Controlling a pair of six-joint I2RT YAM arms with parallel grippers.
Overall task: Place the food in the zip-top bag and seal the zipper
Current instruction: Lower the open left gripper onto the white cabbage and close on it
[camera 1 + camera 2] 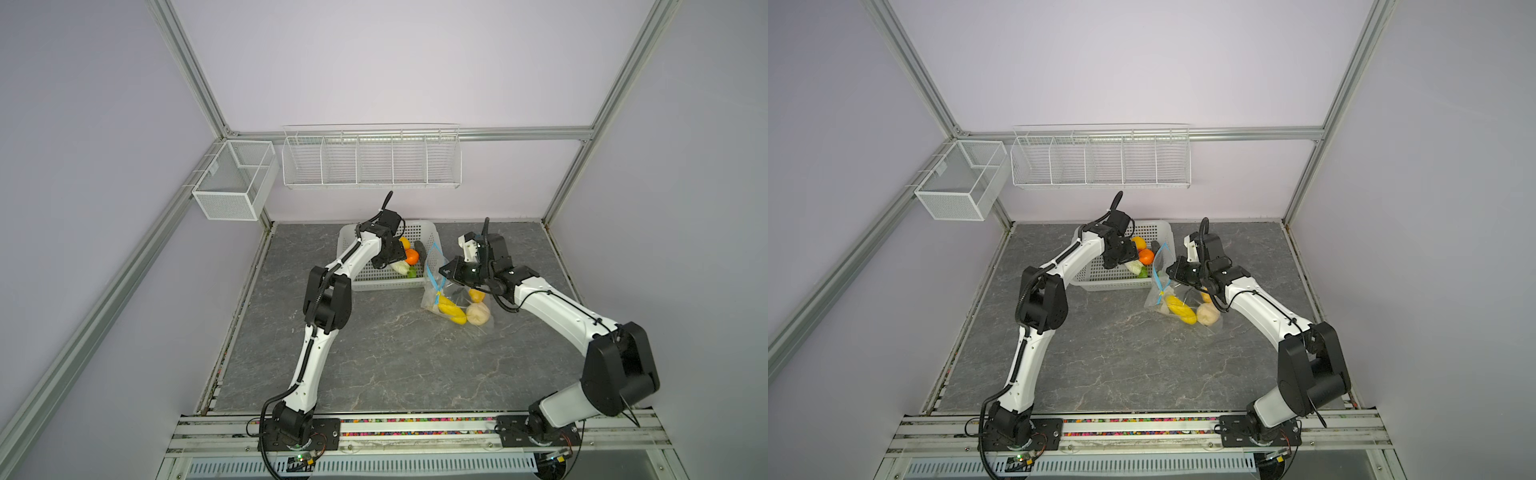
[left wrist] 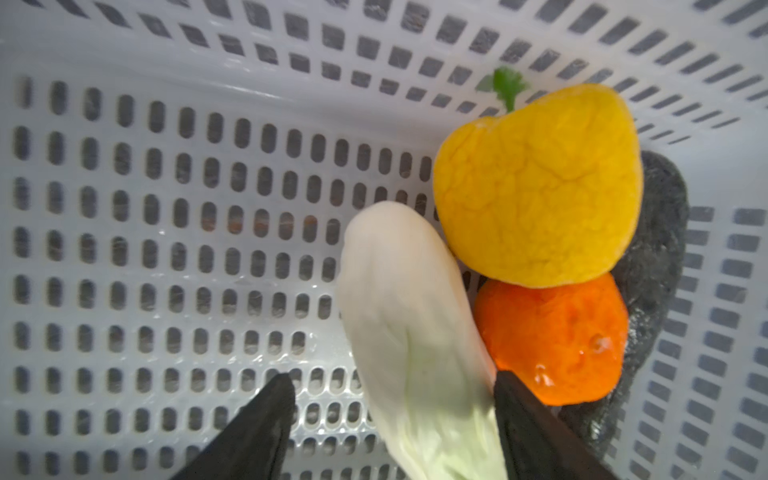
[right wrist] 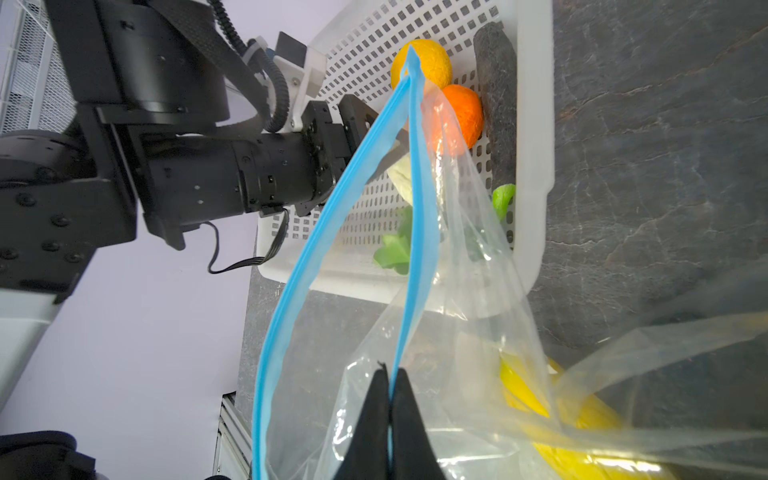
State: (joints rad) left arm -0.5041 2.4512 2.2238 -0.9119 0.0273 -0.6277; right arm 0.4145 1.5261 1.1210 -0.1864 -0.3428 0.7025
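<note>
In the basket (image 2: pixel 166 208) our left gripper (image 2: pixel 392 376) stands jaws apart astride the white leafy piece (image 2: pixel 399 311), whose long axis runs straight away from it, while to its right our right gripper (image 3: pixel 388 374), clamped on the zipper (image 3: pixel 417 208), holds up the zip-top bag (image 3: pixel 465 365).

No text, label, brand or number can be read in any view.
- zip-top bag (image 3: pixel 478 332): clear film and blue strip, no print seen.
- white basket (image 3: pixel 536 166): plain.
- small tag (image 1: pixel 214 168) on the mesh bin (image 1: pixel 232 195), far left on the frame: too small to read.
</note>
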